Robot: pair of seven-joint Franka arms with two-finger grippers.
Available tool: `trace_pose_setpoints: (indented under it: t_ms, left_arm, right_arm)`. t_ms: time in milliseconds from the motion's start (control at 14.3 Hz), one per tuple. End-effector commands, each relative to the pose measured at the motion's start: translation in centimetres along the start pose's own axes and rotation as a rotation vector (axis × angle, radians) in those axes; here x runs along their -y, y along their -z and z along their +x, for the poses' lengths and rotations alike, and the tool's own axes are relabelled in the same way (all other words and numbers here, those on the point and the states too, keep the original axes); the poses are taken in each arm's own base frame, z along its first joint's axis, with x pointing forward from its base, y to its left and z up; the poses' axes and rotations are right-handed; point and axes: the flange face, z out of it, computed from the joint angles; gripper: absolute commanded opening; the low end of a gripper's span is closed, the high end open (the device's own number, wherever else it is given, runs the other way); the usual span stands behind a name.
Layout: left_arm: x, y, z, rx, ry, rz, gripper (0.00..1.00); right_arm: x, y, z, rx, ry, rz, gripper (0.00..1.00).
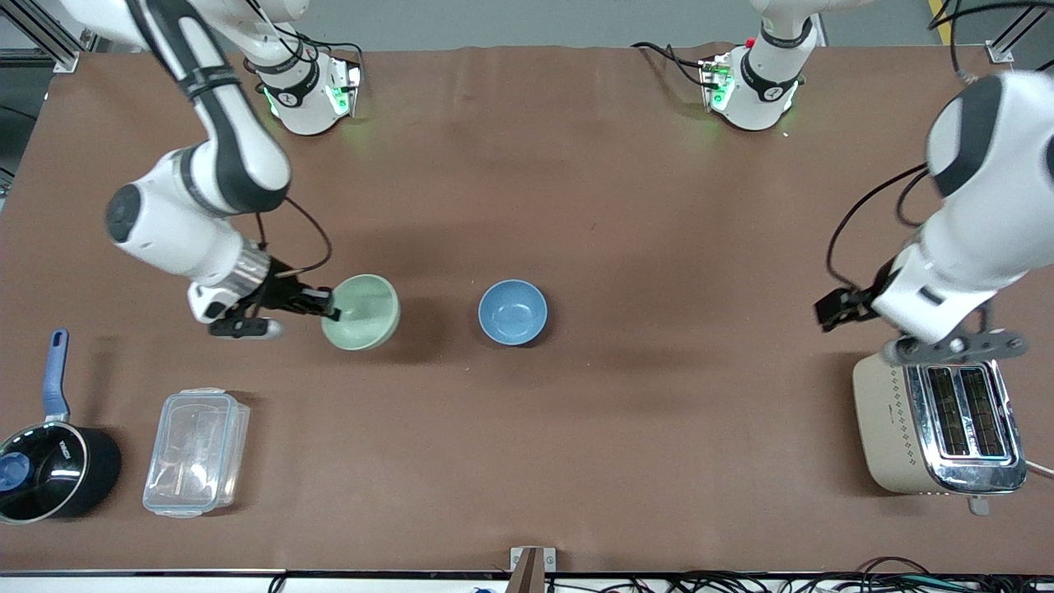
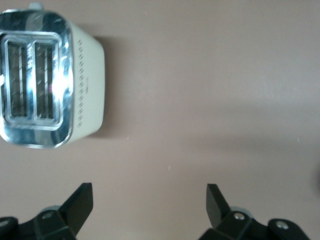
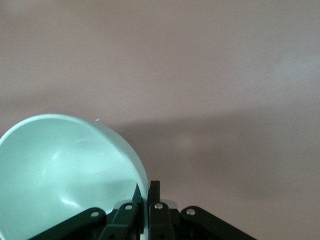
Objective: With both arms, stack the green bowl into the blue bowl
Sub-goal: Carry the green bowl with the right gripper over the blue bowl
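The right gripper (image 1: 332,313) is clamped on the rim of the green bowl (image 1: 362,311), one finger inside and one outside; the bowl is tilted above the table (image 1: 527,206), beside the blue bowl (image 1: 513,311) and toward the right arm's end; the blue bowl sits upright mid-table, apart from the green one. The left gripper (image 2: 149,202) hangs with fingers wide apart over bare table by the toaster (image 1: 939,428); that arm is moving. Nearer the camera at the right arm's end lie a saucepan (image 1: 49,469) and a clear box (image 1: 196,451).
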Motion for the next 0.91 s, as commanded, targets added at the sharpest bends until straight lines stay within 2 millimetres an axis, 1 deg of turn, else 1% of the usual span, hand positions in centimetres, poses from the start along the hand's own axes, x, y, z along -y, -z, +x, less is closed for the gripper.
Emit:
trace_pose_setpoints:
  t_ms: [0,70,140,210,280,350,420,490,561,701,771,841]
  left_arm:
    - [2.3,2.0,-3.1,0.006,-0.018,-0.036,1.00]
    - [2.6,2.4,-3.8,0.004,-0.039,-0.027,1.00]
    - [2.9,2.8,-4.7,0.002,-0.048,-0.017,1.00]
    - [3.0,3.3,-5.8,-0.003,-0.046,-0.006,1.00]
    - [2.2,3.3,-6.7,0.003,-0.058,0.003,1.00]
    - [2.7,4.0,-7.8,0.004,-0.049,0.012,1.00]
    - [2.6,4.6,-8.7,0.017,-0.053,0.017,1.00]
    - [3.2,4.8,-9.0,0.031,-0.043,0.019,1.00]
    - [3.3,5.1,-9.3,0.031,-0.041,0.019,1.00]
    - [3.2,5.8,-9.7,0.025,-0.043,0.018,1.00]
    - [3.4,6.0,-9.7,0.019,-0.041,0.019,1.00]
    - [3.3,6.1,-9.7,0.019,-0.041,0.020,1.00]
  right_arm:
    - [5.3,-2.1,-0.5,-0.004,-0.068,-0.076,0.00]
    - [6.9,-3.1,-0.8,-0.001,-0.103,-0.099,0.00]
    - [9.1,-4.3,-1.7,0.004,-0.113,-0.110,0.00]
    - [10.7,-5.2,-2.1,0.011,-0.120,-0.103,0.00]
    - [11.9,-6.4,-2.2,0.023,-0.142,-0.094,0.00]
    - [13.3,-7.2,-2.3,0.027,-0.149,-0.087,0.00]
    - [14.7,-8.0,-2.6,0.029,-0.166,-0.083,0.00]
    - [15.6,-8.7,-2.8,0.027,-0.181,-0.086,0.00]
    - [16.8,-9.6,-3.4,0.022,-0.175,-0.099,0.00]
    - [17.4,-11.7,-4.4,0.013,-0.173,-0.137,0.00]
    - [18.3,-12.5,-5.4,0.014,-0.171,-0.142,0.00]
    - [18.5,-13.2,-5.8,0.016,-0.182,-0.153,0.01]
